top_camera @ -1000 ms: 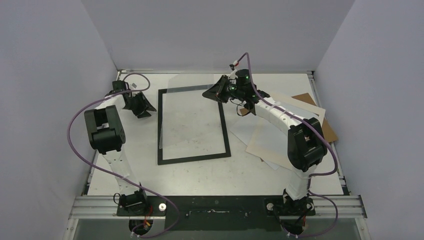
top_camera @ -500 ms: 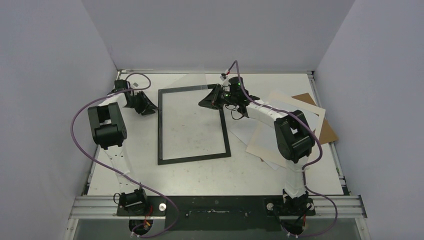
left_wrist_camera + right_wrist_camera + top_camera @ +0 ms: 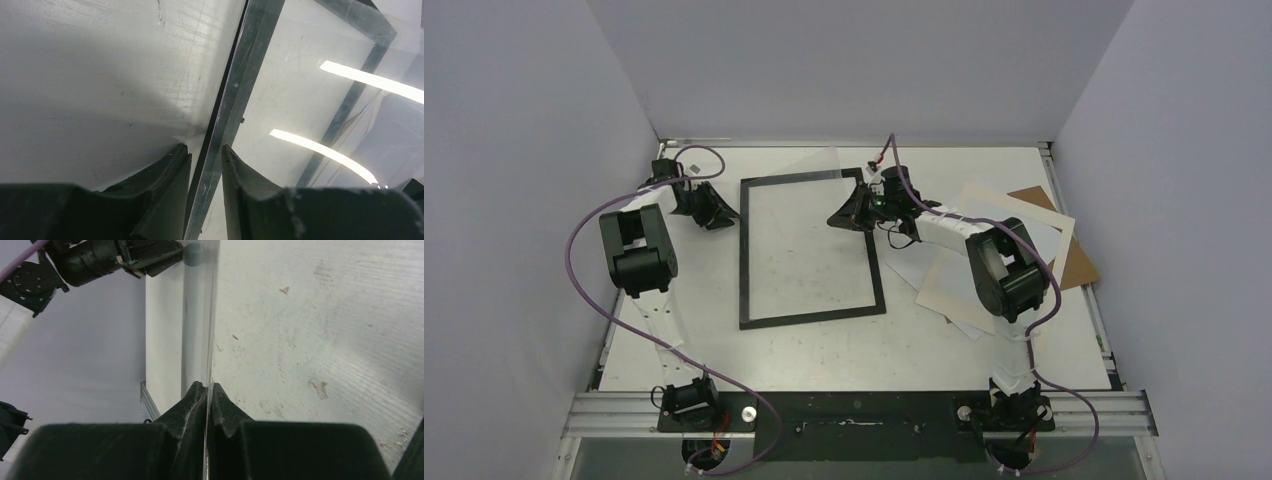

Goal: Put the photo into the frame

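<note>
Clear pane (image 3: 197, 340) sits clamped in the right gripper (image 3: 205, 386), left gripper (image 3: 205, 150) straddling its edge, grip unclear; the frame (image 3: 742, 250) holds no photo.

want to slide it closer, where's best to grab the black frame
Probably the near rail of the frame, from straight above, one finger inside the opening and one outside: it lies flat on the table and its rails are thin.

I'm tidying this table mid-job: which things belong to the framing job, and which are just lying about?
In use: frame; clear pane, pinched in right claw.
Also for the framing job, waiting at the right: cream mat; brown cardboard; white sheet, possibly the photo face down.
</note>
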### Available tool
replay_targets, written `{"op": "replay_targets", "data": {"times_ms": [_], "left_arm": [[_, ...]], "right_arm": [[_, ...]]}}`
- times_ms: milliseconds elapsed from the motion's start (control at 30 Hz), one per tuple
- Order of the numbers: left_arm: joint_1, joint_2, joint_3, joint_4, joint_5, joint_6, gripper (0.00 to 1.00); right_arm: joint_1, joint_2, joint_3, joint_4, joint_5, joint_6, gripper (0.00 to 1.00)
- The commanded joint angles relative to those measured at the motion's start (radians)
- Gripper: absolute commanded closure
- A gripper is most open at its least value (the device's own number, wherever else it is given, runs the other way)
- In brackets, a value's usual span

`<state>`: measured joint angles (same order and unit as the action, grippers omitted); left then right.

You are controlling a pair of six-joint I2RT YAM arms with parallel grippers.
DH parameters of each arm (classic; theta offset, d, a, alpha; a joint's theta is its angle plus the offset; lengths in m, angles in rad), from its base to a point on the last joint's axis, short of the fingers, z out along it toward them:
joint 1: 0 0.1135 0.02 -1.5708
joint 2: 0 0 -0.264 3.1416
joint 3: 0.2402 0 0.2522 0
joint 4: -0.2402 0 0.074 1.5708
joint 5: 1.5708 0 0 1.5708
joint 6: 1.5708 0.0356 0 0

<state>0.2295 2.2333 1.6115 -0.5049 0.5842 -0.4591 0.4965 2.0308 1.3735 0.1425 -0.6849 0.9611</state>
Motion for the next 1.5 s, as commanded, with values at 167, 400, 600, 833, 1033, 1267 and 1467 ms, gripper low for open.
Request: {"op": "replay_targets", "data": {"times_ms": [167, 400, 600, 833, 1033, 1267, 1467], "left_arm": [[0.011, 0.057, 0.029, -0.02, -0.033, 0.042, 0.61], [0.01, 0.071, 0.032, -0.025, -0.016, 0.045, 0.56], [0.009, 0.089, 0.048, -0.048, -0.011, 0.056, 0.56], [0.004, 0.104, 0.057, -0.057, -0.011, 0.056, 0.62], [-0.001, 0.112, 0.059, -0.066, -0.026, 0.067, 0.72], [-0.002, 0.117, 0.056, -0.068, -0.04, 0.071, 0.78], [-0.002, 0.121, 0.059, -0.072, -0.052, 0.074, 0.83]], "right_arm": [[-0.044, -0.088, -0.065, 0.086, 0.03, -0.05, 1.0], [-0.052, -0.072, -0.092, 0.141, 0.018, -0.053, 1.0], [-0.05, -0.037, -0.125, 0.223, 0.007, -0.011, 1.0], [-0.05, -0.048, -0.138, 0.278, -0.046, 0.078, 1.0], [-0.059, -0.05, -0.123, 0.297, -0.087, 0.167, 1.0], [-0.06, -0.053, -0.116, 0.358, -0.11, 0.253, 1.0], [-0.061, -0.067, -0.129, 0.427, -0.123, 0.316, 1.0]]}}
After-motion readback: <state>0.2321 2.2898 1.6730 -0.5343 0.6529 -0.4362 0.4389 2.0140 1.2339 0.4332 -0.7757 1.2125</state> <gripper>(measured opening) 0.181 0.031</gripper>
